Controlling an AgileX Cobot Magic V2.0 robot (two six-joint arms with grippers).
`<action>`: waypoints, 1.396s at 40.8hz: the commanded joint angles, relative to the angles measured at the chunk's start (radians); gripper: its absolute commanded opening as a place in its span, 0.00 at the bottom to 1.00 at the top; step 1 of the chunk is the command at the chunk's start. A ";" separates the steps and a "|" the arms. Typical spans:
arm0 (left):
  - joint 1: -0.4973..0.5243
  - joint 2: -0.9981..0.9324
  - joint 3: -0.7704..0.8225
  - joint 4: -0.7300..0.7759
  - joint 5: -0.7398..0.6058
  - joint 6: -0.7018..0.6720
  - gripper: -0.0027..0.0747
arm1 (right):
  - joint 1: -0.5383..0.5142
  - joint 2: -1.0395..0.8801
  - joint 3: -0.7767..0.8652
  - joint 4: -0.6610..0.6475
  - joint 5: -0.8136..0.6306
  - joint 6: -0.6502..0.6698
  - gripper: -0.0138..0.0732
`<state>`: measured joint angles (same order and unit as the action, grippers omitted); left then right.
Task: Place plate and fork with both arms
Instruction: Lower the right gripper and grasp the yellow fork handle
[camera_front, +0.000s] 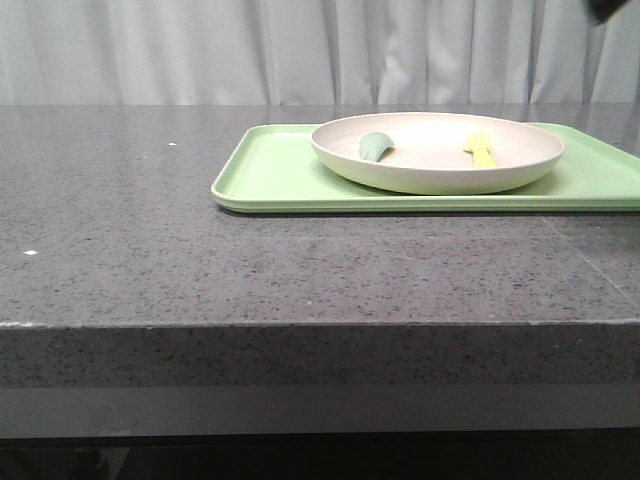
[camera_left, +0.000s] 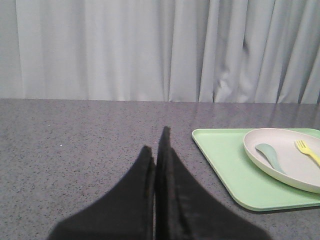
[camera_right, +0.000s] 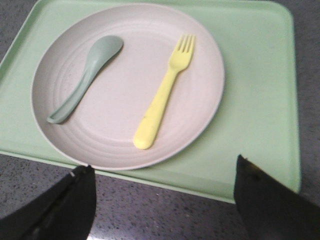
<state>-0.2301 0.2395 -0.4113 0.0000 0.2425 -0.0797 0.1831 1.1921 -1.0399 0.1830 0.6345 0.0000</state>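
You have the large round shallow off-white matte plate (camera_front: 437, 152) sitting on the rectangular light green tray (camera_front: 270, 175), which lies flat on the dark grey speckled stone counter (camera_front: 200, 270) toward your right side, in front of the pale pleated curtain (camera_front: 250, 50). Inside the plate you can see the small pale yellow plastic fork (camera_right: 165, 92) lying flat, its tines pointing toward the curtain side and its handle toward the counter's near edge. Beside it in the same plate, apart from it and not touching, lies the dull grey-green spoon-like utensil (camera_right: 85, 77), on the plate's left half as the front camera sees it, with the fork on the right half. Your right gripper (camera_right: 162, 200) hovers above the near edge of the tray, its two dark fingers (camera_right: 270, 200) spread wide, so its jaws are released and hold nothing; the plate and fork show between and beyond them. Your left gripper (camera_left: 156, 195) hangs over bare counter, well to the left of the tray, its two black fingers (camera_left: 130, 200) pressed together with only a thin seam between them, so its jaws are clenched on nothing. In the front camera only a dark bit of an arm (camera_front: 612, 10) shows at the upper right corner.
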 joint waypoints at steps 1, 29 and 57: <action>0.003 0.010 -0.025 0.000 -0.086 -0.005 0.01 | 0.032 0.117 -0.152 0.010 0.036 0.039 0.84; 0.003 0.010 -0.025 0.000 -0.086 -0.005 0.01 | 0.042 0.644 -0.597 -0.028 0.226 0.146 0.78; 0.003 0.010 -0.025 0.000 -0.086 -0.005 0.01 | 0.042 0.665 -0.597 -0.080 0.264 0.146 0.78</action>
<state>-0.2301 0.2395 -0.4113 0.0000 0.2425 -0.0797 0.2246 1.9049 -1.6047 0.1082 0.9079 0.1471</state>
